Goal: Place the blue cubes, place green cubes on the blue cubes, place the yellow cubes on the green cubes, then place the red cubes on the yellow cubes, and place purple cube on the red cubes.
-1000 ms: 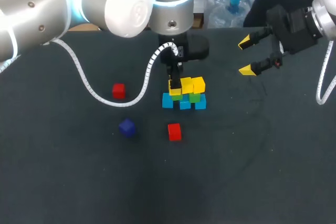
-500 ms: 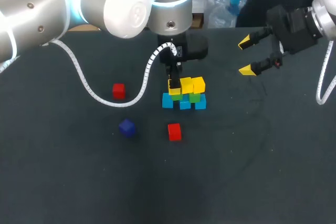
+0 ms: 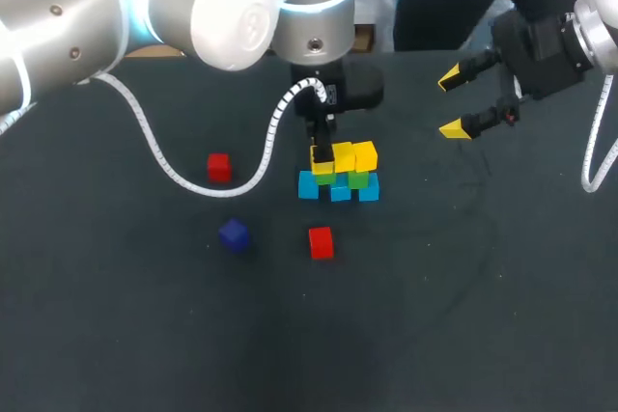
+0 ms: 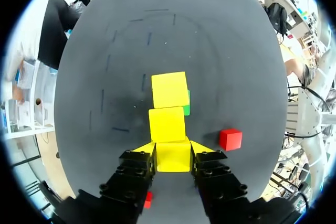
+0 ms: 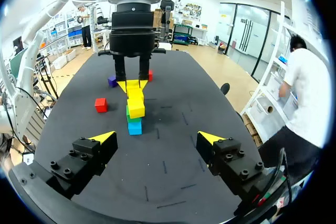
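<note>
Lying loose, red cubes [image 3: 321, 242], purple cube [image 3: 234, 234]

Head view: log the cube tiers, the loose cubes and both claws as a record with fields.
tiers: three light blue cubes at the bottom, green cubes on them, yellow cubes on top
left claw: shut on the end yellow cube
right claw: open, empty, apart from the cubes
loose: red cubes; dark purple cube

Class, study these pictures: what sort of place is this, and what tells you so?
Probably a robotics lab bench: a left gripper and a right gripper above a dark table bearing a stack of coloured cubes.
</note>
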You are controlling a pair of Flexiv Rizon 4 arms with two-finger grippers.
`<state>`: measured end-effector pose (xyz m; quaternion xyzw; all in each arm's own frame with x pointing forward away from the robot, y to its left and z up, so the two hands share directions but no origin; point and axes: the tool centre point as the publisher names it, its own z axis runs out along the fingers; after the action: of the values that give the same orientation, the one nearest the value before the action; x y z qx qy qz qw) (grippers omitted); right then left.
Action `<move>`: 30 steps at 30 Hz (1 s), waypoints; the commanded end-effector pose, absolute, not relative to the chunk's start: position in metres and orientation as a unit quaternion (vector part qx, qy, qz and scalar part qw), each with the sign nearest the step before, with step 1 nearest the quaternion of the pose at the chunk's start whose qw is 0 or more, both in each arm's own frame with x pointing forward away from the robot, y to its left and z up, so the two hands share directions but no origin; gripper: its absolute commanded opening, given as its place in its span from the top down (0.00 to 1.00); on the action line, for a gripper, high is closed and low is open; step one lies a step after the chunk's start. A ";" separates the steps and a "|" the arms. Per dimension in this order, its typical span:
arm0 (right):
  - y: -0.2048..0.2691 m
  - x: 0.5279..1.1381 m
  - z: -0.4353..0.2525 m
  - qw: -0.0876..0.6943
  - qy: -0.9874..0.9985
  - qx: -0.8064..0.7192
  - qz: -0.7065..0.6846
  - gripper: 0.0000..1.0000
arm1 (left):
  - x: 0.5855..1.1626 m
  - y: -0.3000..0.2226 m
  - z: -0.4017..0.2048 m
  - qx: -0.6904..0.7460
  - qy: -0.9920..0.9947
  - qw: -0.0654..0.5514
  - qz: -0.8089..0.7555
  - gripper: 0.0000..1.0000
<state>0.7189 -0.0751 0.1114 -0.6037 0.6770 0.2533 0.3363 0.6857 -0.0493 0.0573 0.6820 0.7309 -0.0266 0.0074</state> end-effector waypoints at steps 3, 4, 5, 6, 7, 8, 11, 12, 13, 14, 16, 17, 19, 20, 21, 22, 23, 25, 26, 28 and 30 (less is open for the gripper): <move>-0.075 0.719 0.111 0.337 0.677 -0.604 0.253 0.00 | 0.686 -0.049 0.057 0.682 0.731 0.006 -0.027 1.00; -0.075 0.719 0.111 0.337 0.677 -0.604 0.253 0.00 | 0.686 -0.049 0.057 0.682 0.731 0.005 -0.027 1.00; -0.075 0.719 0.111 0.337 0.677 -0.604 0.253 0.00 | 0.686 -0.048 0.056 0.681 0.731 0.004 -0.027 1.00; -0.075 0.719 0.111 0.337 0.677 -0.604 0.253 0.00 | 0.686 -0.048 0.056 0.681 0.731 0.004 -0.027 1.00; -0.075 0.719 0.111 0.337 0.677 -0.604 0.253 0.00 | 0.686 -0.048 0.056 0.681 0.732 0.003 -0.028 1.00; -0.075 0.719 0.111 0.337 0.677 -0.604 0.253 0.00 | 0.686 -0.048 0.056 0.681 0.732 0.003 -0.028 1.00; -0.075 0.719 0.111 0.337 0.677 -0.604 0.253 0.00 | 0.686 -0.048 0.055 0.682 0.731 0.002 -0.029 1.00; -0.075 0.719 0.111 0.337 0.677 -0.604 0.253 0.00 | 0.686 -0.048 0.055 0.682 0.731 0.002 -0.029 1.00; -0.075 0.719 0.111 0.337 0.677 -0.604 0.253 0.00 | 0.686 -0.048 0.055 0.682 0.731 0.002 -0.029 1.00; -0.075 0.719 0.111 0.337 0.677 -0.604 0.253 0.00 | 0.687 -0.048 0.054 0.683 0.730 0.001 -0.029 1.00; -0.075 0.719 0.111 0.337 0.677 -0.604 0.253 0.00 | 0.687 -0.049 0.054 0.683 0.730 0.001 -0.029 1.00; -0.075 0.719 0.111 0.337 0.677 -0.604 0.253 0.00 | 0.687 -0.049 0.054 0.683 0.730 0.000 -0.029 1.00; -0.075 0.719 0.111 0.337 0.677 -0.604 0.253 0.00 | 0.687 -0.049 0.054 0.683 0.730 0.000 -0.029 1.00; -0.075 0.719 0.111 0.337 0.677 -0.604 0.253 0.00 | 0.687 -0.049 0.054 0.683 0.729 0.000 -0.029 1.00; -0.075 0.719 0.111 0.337 0.677 -0.604 0.253 0.00 | 0.687 -0.049 0.054 0.684 0.729 0.000 -0.029 1.00; -0.075 0.719 0.111 0.337 0.677 -0.604 0.253 0.00 | 0.687 -0.049 0.054 0.684 0.729 -0.001 -0.029 1.00; -0.075 0.719 0.111 0.337 0.677 -0.604 0.253 0.00 | 0.688 -0.049 0.054 0.684 0.729 -0.001 -0.029 1.00; -0.075 0.719 0.111 0.337 0.677 -0.604 0.253 0.00 | 0.688 -0.050 0.054 0.684 0.729 -0.002 -0.027 1.00; -0.075 0.719 0.111 0.337 0.677 -0.604 0.253 0.00 | 0.688 -0.050 0.054 0.684 0.729 -0.002 -0.027 1.00; -0.075 0.719 0.111 0.337 0.677 -0.604 0.253 0.00 | 0.688 -0.049 0.054 0.684 0.729 -0.003 -0.027 1.00; -0.075 0.719 0.111 0.337 0.677 -0.604 0.253 0.00 | 0.688 -0.049 0.054 0.683 0.730 -0.002 -0.028 1.00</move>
<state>0.7189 -0.0751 0.1114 -0.6037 0.6770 0.2533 0.3363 0.6854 -0.0481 0.0542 0.6828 0.7301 -0.0270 0.0011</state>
